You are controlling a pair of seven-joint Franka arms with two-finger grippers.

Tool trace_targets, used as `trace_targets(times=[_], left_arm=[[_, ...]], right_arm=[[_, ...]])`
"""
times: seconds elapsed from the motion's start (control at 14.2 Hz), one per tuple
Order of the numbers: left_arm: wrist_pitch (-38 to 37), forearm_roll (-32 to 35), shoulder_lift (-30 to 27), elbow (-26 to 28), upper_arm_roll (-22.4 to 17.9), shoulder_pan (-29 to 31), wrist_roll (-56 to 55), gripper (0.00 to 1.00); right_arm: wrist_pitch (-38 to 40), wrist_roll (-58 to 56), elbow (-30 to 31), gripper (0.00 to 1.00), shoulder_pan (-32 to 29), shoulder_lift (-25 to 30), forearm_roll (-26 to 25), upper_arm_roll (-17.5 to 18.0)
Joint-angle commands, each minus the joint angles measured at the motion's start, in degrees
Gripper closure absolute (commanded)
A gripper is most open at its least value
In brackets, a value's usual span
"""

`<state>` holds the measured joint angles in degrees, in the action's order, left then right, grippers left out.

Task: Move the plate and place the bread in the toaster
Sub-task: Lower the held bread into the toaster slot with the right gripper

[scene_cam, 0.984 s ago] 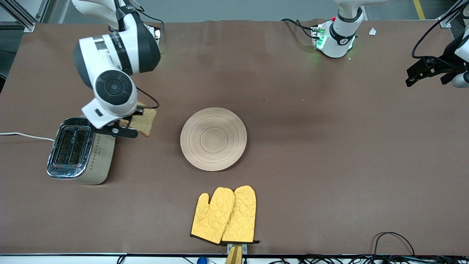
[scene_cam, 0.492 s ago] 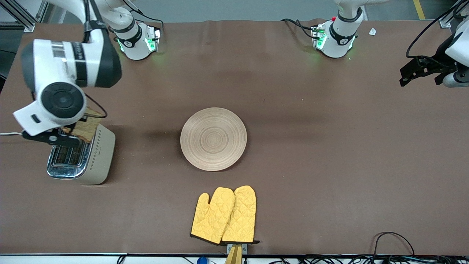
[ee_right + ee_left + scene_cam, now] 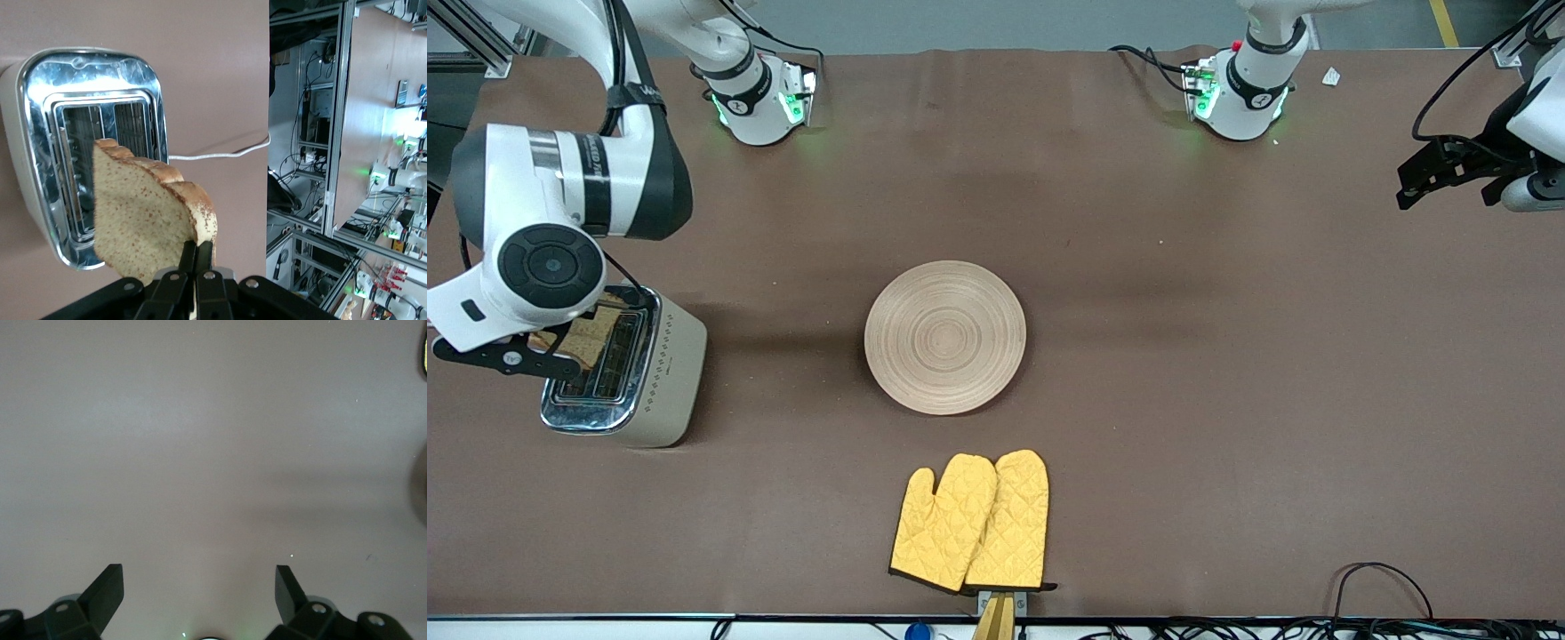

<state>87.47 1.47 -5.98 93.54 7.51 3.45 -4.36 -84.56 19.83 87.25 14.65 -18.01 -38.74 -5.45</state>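
— Looking at the right gripper (image 3: 195, 267), what does it hold?
— It pinches the bread (image 3: 148, 220) by its crust edge, over the open slots of the toaster (image 3: 660, 373) at the right arm's end of the table. The slice is not inside a slot.
— And the left gripper (image 3: 199, 590)?
— Its fingers (image 3: 107, 590) are spread wide with nothing between them. That arm waits over bare table (image 3: 1227, 356) at its own end.
— Where is the plate (image 3: 945, 337)?
— Mid-table, with the yellow oven mitts (image 3: 971, 523) nearer to the front camera.
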Motion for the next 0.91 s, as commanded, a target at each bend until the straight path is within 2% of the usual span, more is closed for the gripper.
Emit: trace_targets(times=[0.0, 0.28, 0.84], left_arm=[[-0.37, 0.11, -0.44, 0.33, 0.31, -0.2, -0.39, 0.0], [-0.11, 0.11, 0.36, -0.28, 0.31, 0.06, -0.39, 0.0], [-0.29, 0.11, 0.53, -0.37, 0.31, 0.15, -0.39, 0.0]], right_arm=[[-2.27, -0.32, 1.34, 1.0, -1.37, -1.22, -2.65, 0.79], [-4.91, -0.32, 1.52, 1.0, -1.73, -2.99, -3.8, 0.88], [-5.0, -0.23, 2.22, 1.0, -1.55, -4.13, -4.41, 0.88]])
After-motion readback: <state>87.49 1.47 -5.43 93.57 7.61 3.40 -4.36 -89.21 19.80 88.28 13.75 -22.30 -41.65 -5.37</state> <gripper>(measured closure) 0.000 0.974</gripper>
